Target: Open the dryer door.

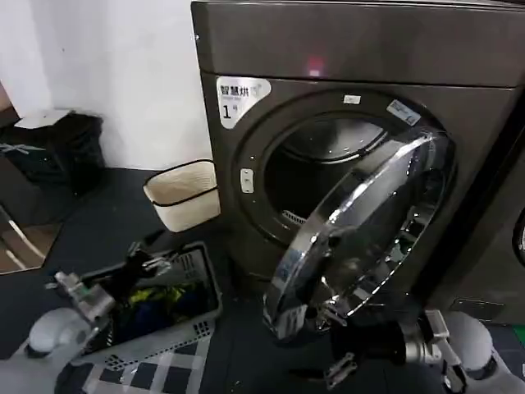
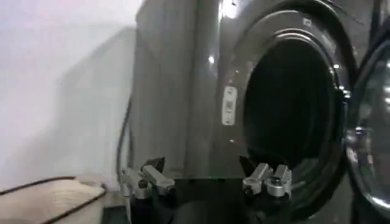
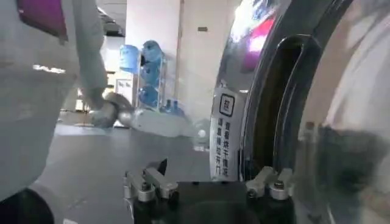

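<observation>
The dryer (image 1: pixel 344 49) is a big dark grey-brown machine with a white "1" sticker (image 1: pixel 234 100). Its dryer door (image 1: pixel 369 222), a chrome ring around dark glass, stands swung partway out, and the dark drum opening (image 1: pixel 308 176) shows behind it. My right gripper (image 1: pixel 332 343) is open at the door's lower rim. In the right wrist view that gripper (image 3: pixel 210 173) is open, with the door's chrome rim (image 3: pixel 244 42) and a white label (image 3: pixel 224 131) just beyond its fingers. My left gripper (image 1: pixel 152 258) hangs open over the laundry basket. In the left wrist view this gripper (image 2: pixel 201 167) faces the dryer's front (image 2: pixel 213 79).
A grey laundry basket (image 1: pixel 201 324) with clothes sits on the dark floor at lower left. A beige fabric bin (image 1: pixel 184 193) stands by the dryer's left side and a black bin (image 1: pixel 57 148) against the wall. Another dark machine (image 1: pixel 504 246) adjoins on the right.
</observation>
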Motion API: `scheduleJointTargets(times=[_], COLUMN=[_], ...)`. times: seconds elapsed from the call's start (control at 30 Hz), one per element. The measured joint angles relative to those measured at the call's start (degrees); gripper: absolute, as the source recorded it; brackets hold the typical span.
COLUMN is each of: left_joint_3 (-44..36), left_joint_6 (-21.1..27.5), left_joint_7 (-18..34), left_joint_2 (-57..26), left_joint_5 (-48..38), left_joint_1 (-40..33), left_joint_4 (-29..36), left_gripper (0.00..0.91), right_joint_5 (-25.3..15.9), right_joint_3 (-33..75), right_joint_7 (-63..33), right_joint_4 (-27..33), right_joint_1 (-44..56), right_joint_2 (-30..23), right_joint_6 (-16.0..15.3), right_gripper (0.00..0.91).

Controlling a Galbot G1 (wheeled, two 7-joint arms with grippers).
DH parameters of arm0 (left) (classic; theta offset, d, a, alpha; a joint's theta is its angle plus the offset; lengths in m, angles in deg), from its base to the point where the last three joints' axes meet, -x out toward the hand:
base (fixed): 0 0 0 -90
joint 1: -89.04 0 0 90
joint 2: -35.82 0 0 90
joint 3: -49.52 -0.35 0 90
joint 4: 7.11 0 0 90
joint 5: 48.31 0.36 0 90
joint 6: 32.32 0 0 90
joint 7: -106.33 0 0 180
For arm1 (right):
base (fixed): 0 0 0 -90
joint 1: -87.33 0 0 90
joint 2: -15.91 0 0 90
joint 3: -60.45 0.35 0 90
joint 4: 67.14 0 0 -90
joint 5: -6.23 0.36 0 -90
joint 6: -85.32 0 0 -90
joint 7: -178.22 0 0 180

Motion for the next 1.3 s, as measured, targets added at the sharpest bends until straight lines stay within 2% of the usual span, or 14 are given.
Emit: scheduleJointTargets(times=[0.17, 0.33, 0.5, 0.83, 1.07, 1.3], left_joint_3=[-7.6, -14.4, -20.0, -28.6, -35.0, -41.0], left_joint_6=[-0.4, -0.1, 0.0, -0.5, -0.6, -0.4], left_joint_7=[-0.9, -1.8, -2.9, -3.9, -4.3, -4.5], left_joint_2=[-2.7, -3.4, -2.7, 1.8, 5.3, 7.7], left_joint_5=[-1.2, -1.9, -0.9, 2.2, 2.7, 2.5], left_joint_1=[-5.7, -11.4, -16.0, -21.5, -25.4, -29.4], left_joint_4=[-3.6, -4.4, -4.5, -5.3, -5.9, -6.2], left_gripper=[0.907, 0.907, 0.907, 0.907, 0.907, 0.907], right_joint_5=[0.0, 1.1, 3.7, 4.4, 3.7, 2.2], right_joint_3=[2.9, 7.0, 12.7, 26.7, 36.8, 45.8], right_joint_7=[0.9, -0.3, -2.4, -5.5, -12.6, -23.5], right_joint_4=[-1.0, -1.0, -0.7, -1.1, -2.5, -3.2], right_joint_1=[3.0, 5.6, 7.8, 13.1, 16.5, 18.3], right_joint_2=[0.0, -1.0, -2.5, -7.4, -12.7, -16.7], right_joint_6=[1.0, 1.5, 1.6, 2.8, 5.0, 4.1], right_gripper=[0.907, 0.907, 0.907, 0.907, 0.907, 0.907])
